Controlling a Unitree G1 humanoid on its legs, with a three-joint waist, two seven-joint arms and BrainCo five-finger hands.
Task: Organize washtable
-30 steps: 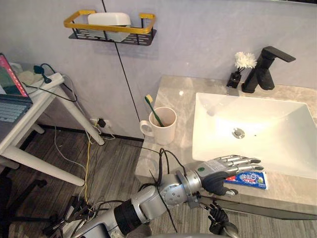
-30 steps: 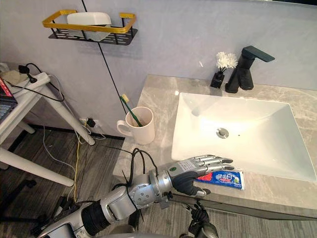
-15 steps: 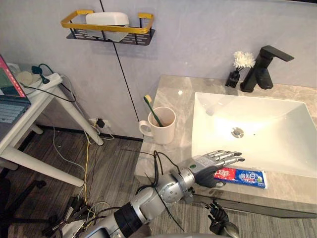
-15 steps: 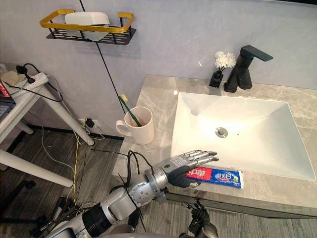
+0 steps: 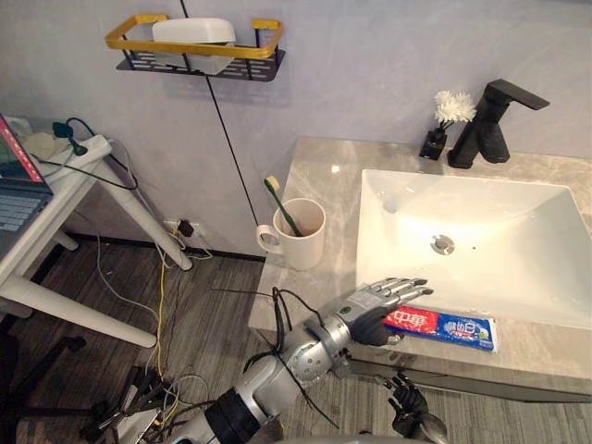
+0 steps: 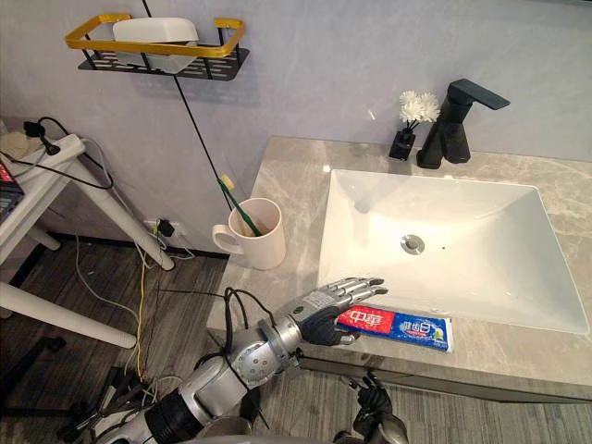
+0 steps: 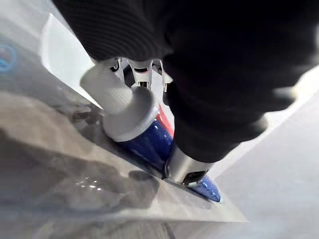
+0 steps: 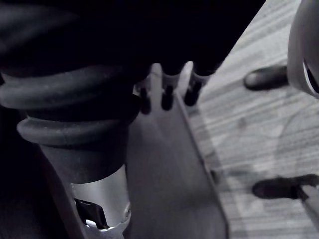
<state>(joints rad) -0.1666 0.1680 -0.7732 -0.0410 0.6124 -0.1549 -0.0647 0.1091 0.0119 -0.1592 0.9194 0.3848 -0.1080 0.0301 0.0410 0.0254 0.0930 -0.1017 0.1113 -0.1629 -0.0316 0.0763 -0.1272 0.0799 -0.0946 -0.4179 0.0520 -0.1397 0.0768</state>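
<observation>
Right now the toothpaste tube is lying flat on the counter, on the narrow strip between the front rim of the sink and the counter's near edge. Its long axis is running along that rim. The white cap is pointing past the sink's left corner and the crimped tail is pointing right.

Your left hand is hovering over the cap end with its fingers stretched straight, not closed, and the thumb touching the tube just beside the cap. You are sitting at the reach-and-grasp step, by my judgement. The next move is calling for the fingers to curl round the tube near the cap, then probably a lift toward the cup standing left of the sink.

Your right hand is hanging relaxed, holding nothing.
</observation>
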